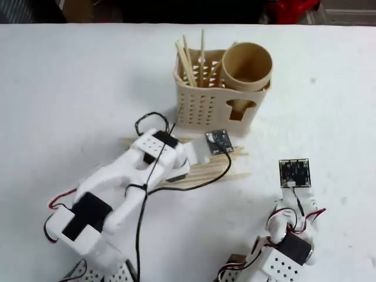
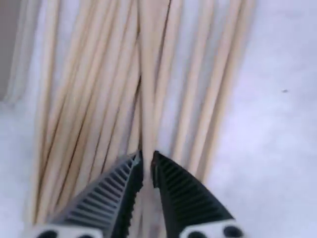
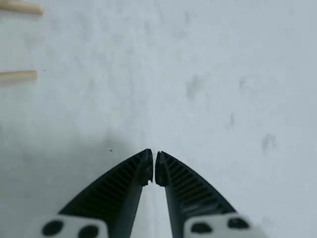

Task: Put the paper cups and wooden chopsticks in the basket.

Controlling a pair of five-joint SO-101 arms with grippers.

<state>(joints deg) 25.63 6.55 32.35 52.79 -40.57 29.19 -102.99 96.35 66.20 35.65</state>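
A loose bundle of wooden chopsticks (image 1: 226,167) lies on the white table in front of the cream basket (image 1: 205,108). My left gripper (image 2: 147,161) is down on that bundle (image 2: 99,99), its fingers shut on a single chopstick near the middle. The basket holds several upright chopsticks (image 1: 191,59) on one side and a paper cup (image 1: 247,64) on the other. My right gripper (image 3: 152,163) is shut and holds nothing, low over bare table to the right of the bundle. Two chopstick ends (image 3: 17,75) show at the edge of the right wrist view.
The left arm (image 1: 117,188) stretches from the near left towards the basket, with a black cable looping over it. The right arm (image 1: 288,241) sits at the near right. Open white table lies to the far left and far right.
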